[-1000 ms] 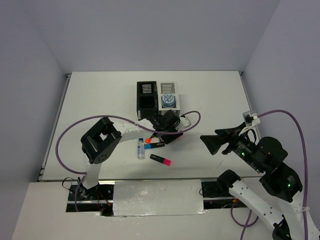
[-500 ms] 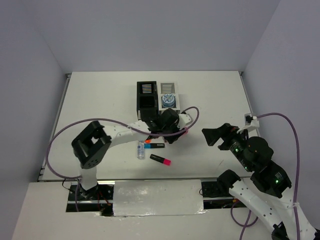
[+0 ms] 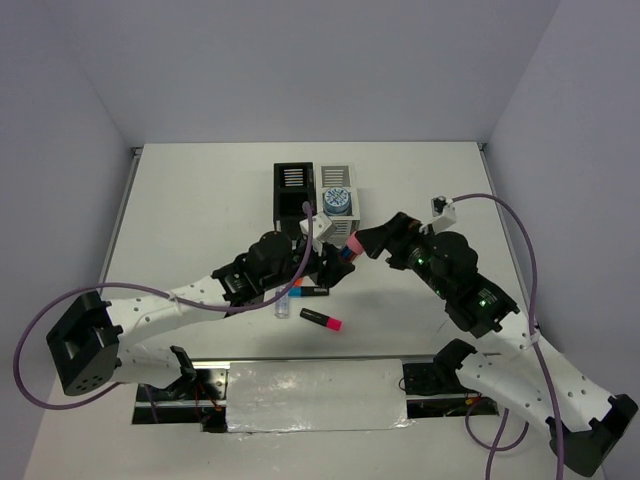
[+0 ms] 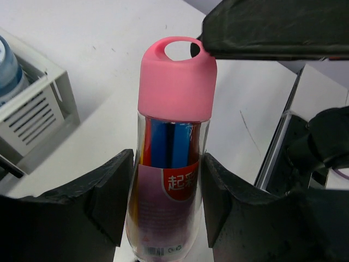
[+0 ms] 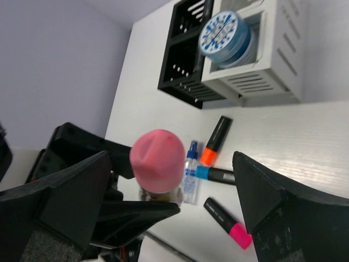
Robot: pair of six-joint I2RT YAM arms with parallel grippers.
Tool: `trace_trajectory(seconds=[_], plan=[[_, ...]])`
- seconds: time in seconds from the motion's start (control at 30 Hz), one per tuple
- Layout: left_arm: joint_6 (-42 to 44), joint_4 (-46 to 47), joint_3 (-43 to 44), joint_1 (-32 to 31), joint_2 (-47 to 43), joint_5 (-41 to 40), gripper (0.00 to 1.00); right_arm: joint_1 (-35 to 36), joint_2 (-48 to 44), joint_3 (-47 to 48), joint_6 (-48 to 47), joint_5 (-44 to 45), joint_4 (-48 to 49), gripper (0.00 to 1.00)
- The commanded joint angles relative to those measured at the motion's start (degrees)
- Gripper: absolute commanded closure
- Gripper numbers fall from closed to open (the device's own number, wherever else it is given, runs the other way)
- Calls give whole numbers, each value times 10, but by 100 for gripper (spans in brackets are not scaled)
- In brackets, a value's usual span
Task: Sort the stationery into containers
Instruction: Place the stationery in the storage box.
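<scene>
My left gripper (image 4: pixel 166 164) is shut on the pink tube (image 4: pixel 175 87), a clear tube with a pink cap and coloured pens inside, held above the table. My right gripper (image 5: pixel 172 202) is open wide, its fingers either side of the pink cap (image 5: pixel 158 158) without touching it. In the top view the two grippers meet at the cap (image 3: pixel 352 246), in front of the containers. The black container (image 3: pixel 291 190) and the white container (image 3: pixel 336 180) stand side by side. A blue roll (image 5: pixel 224 33) sits in the white one. Orange (image 5: pixel 215 142), blue (image 5: pixel 218 176) and pink (image 5: pixel 229 221) highlighters and a clear bottle (image 5: pixel 190 174) lie on the table.
The left arm's links (image 3: pixel 180 295) stretch low across the table's left front, with a purple cable (image 3: pixel 40 330) looping beside them. The right arm's cable (image 3: pixel 520 240) arcs over the right side. Grey walls close in the table at the back and sides.
The left gripper has lifted the pink tube off the table and turned it toward the right. The right gripper has swung left up to the tube's cap, staying open.
</scene>
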Motion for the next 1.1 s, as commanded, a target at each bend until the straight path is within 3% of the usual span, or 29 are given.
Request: trace_trajectory(seconds=[0.0,0.17,0.4,0.43,0.47,0.5,0.53,0.57,0.6,0.63,0.67,0.7,0.73,0.77,0.8,0.83,0.9,0.93,0.97,1.0,1.07], plan=[[-24,89,-8,-2,-30,20,100,12,-7,8,-3,-35,90,1],[-24,95,-10,-3,-44,21,100,29,33,16,-9,-64,93,6],[-25,113,-11,-3,-43,42,100,55,65,21,-12,-40,91,9],[-26,117,-15,-2,-41,48,100,57,70,22,-16,-40,95,15],[-26,121,-15,-3,-41,56,100,57,73,24,-18,-41,96,16],[-27,137,-23,-3,-41,63,100,55,77,33,-23,-42,96,28],[-30,142,-26,-2,-41,65,100,55,84,37,-29,-42,95,32],[-31,144,-31,-3,-42,62,100,57,88,45,-31,-48,93,46],[-31,142,-33,-3,-42,57,100,58,86,47,-33,-50,93,62],[-28,139,-33,-2,-43,49,100,60,84,46,-30,-44,92,90],[-27,135,-32,-2,-43,43,100,60,81,43,-29,-44,96,100],[-26,124,-31,-2,-43,40,97,60,78,43,-33,-47,98,100],[-22,115,-28,-2,-43,30,90,60,74,43,-37,-46,97,100],[-21,104,-20,-3,-44,22,63,60,73,42,-41,-43,98,100],[-20,90,-15,-3,-45,12,45,60,71,42,-58,-42,101,100],[-24,54,-2,-2,-49,-16,1,60,69,42,-67,-38,102,100],[-26,-2,22,-2,-53,-36,1,60,61,44,-96,-8,102,100],[-29,-82,53,-2,-55,-62,1,56,54,44,-108,4,104,100],[-36,-133,72,-2,-55,-121,1,52,51,50,-119,15,110,100],[-61,-240,104,-2,-56,-160,1,34,55,57,-138,36,109,100],[-97,-340,128,-1,-64,-294,1,14,73,99,-169,44,102,100]])
